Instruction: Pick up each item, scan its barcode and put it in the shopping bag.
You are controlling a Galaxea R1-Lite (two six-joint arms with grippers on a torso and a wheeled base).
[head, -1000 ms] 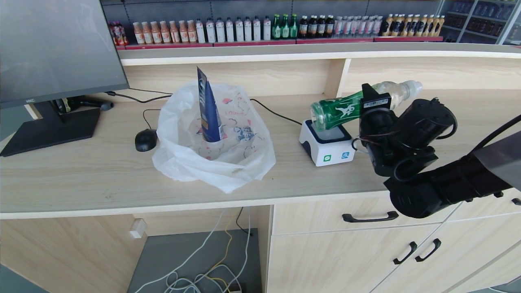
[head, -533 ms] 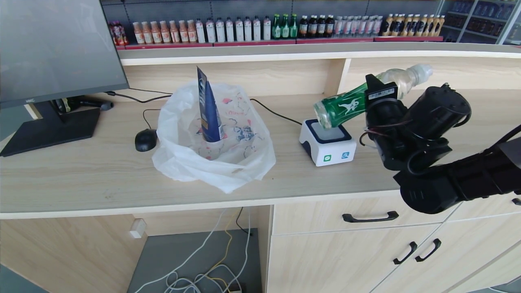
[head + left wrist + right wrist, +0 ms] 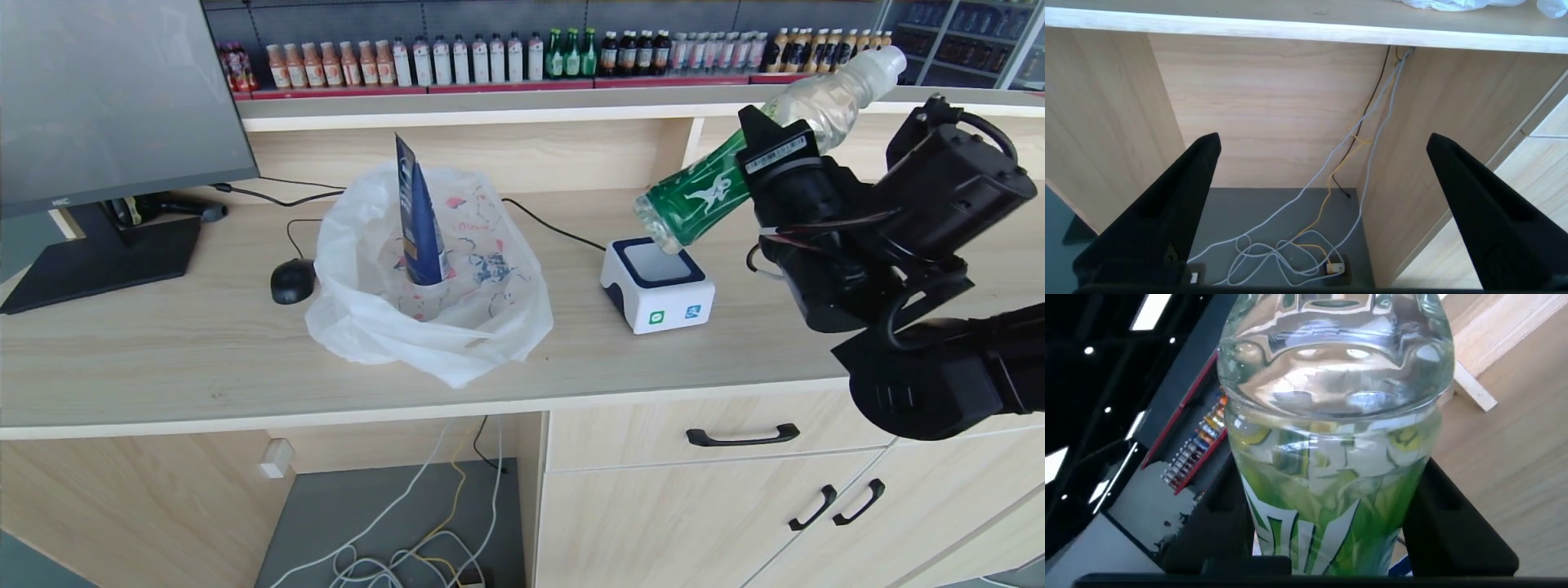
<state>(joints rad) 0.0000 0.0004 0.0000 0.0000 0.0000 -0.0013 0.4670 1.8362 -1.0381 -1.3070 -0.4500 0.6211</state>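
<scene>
Right fingers are clamped on the bottle, tilted base-down just above the scanner; carry it across to the shopping bag, clear the upright tube, then lower gently.

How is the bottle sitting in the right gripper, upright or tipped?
Tipped. The bottle slants in the right gripper, its base low near the scanner and its cap end raised.

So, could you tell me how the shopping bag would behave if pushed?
Probably floppy: the shopping bag lies crumpled in soft folds. Likely light, so it may slide; the tall blue tube standing inside could tip.
</scene>
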